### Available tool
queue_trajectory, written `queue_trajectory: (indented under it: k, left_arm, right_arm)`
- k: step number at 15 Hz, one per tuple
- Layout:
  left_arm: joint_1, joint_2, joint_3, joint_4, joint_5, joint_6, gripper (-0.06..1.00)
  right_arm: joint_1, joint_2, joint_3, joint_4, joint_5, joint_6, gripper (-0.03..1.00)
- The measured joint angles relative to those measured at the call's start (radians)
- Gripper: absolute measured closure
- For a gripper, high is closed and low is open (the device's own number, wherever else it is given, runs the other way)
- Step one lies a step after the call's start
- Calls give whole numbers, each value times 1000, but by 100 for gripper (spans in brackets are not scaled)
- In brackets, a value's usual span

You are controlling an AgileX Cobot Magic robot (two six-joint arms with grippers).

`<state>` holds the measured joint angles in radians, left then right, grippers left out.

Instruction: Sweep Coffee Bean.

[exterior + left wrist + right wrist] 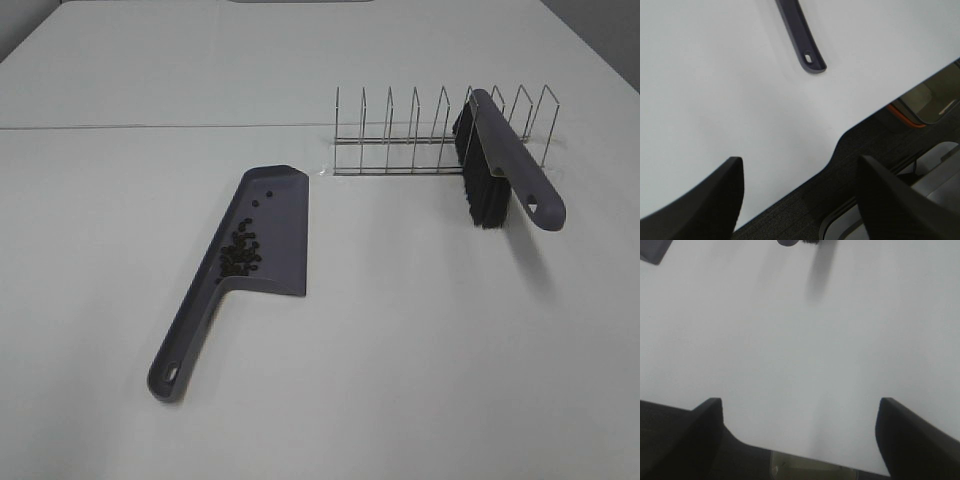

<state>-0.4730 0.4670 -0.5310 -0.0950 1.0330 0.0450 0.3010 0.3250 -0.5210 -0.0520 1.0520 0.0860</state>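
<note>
Bright, even overhead light washes the white bench (420, 330); soft shadows fall beside the dustpan (262, 235) and brush (500, 165). Right wrist view is blurred, fingers (690, 440) dark.

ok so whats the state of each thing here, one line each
beans: heaped in the dustpan, a couple apart nearer its lip
dustpan: flat on the table, not held
brush: leaning in the rack, bristles down, not held
rack: upright, holds only the brush
left gripper: open, empty
right gripper: open, empty
</note>
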Motion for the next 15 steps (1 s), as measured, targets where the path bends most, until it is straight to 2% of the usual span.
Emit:
queue_trajectory:
  k: [2,7,11,15]
  left_arm:
    - [0,-6,3,-46,-8,75,33]
    - [0,-8,21,-111,17,170,33]
    - [0,-9,21,-114,17,173,33]
    - [0,-10,21,-117,17,173,33]
  right_arm:
    - [0,-50,0,0,-4,-4,18]
    - [0,-169,8,-1,-3,-6,18]
    - [0,-169,17,0,4,-42,18]
    - [0,-169,17,45,4,-109,20]
